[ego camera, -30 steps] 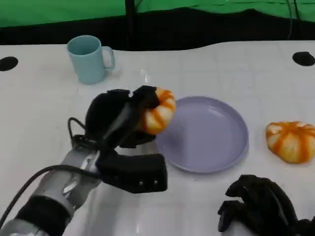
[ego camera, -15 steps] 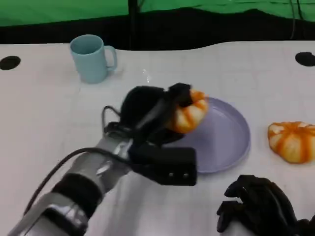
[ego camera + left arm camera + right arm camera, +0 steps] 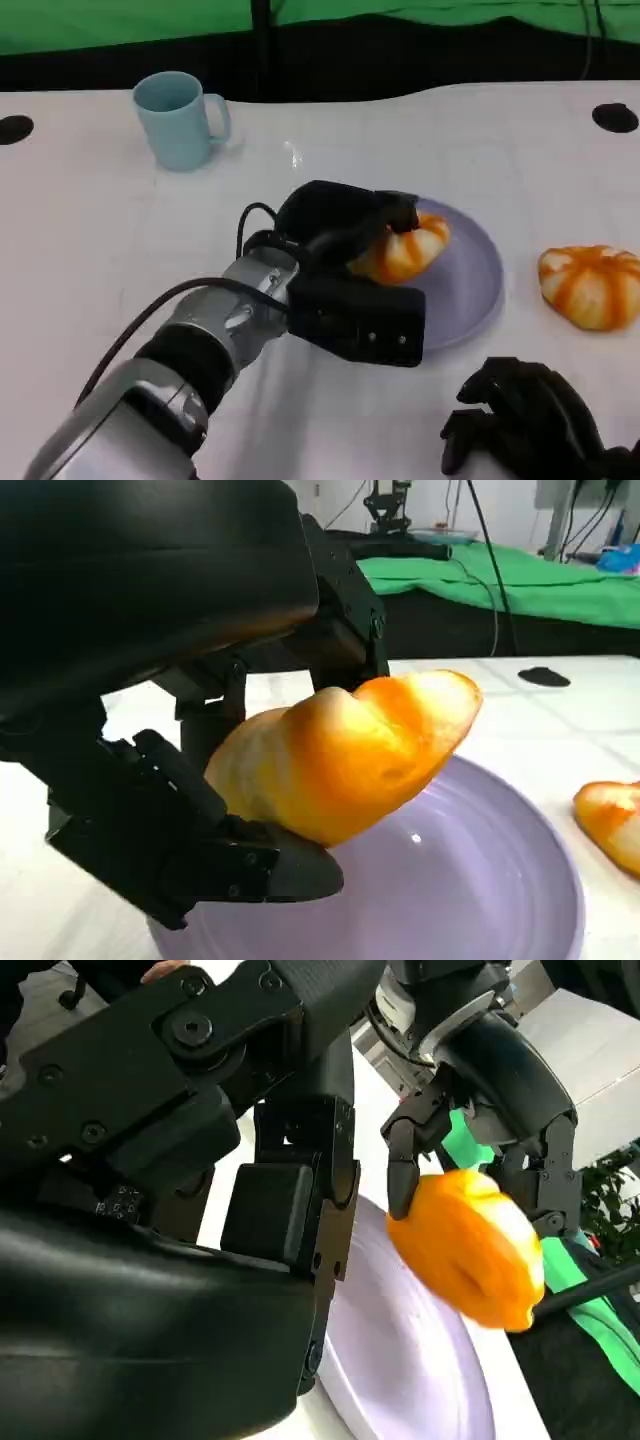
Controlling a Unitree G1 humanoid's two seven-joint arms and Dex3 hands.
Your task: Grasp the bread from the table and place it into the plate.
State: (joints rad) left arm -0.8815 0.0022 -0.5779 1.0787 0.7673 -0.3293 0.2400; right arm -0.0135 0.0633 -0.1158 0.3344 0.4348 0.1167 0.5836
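Nearest you, your right hand (image 3: 530, 415) sits low at the table's (image 3: 90, 210) front edge with its fingers curled in on nothing. Just beyond it, your left arm (image 3: 190, 350) reaches diagonally over the table, and your left hand (image 3: 345, 225) grips the bread (image 3: 405, 250) between its fingers, over the near-left part of the plate (image 3: 470, 285). In the left wrist view the bread (image 3: 345, 755) hangs tilted above the plate (image 3: 480, 890), clear of its floor, with black fingers (image 3: 190, 840) under and behind it. The right wrist view shows the same bread (image 3: 470, 1250) pinched over the plate (image 3: 400, 1360). To the right of the plate, well apart from it, a second bun (image 3: 592, 285) lies on the table. Farther back on the left stands an upright cup (image 3: 180, 120), handle to the right.
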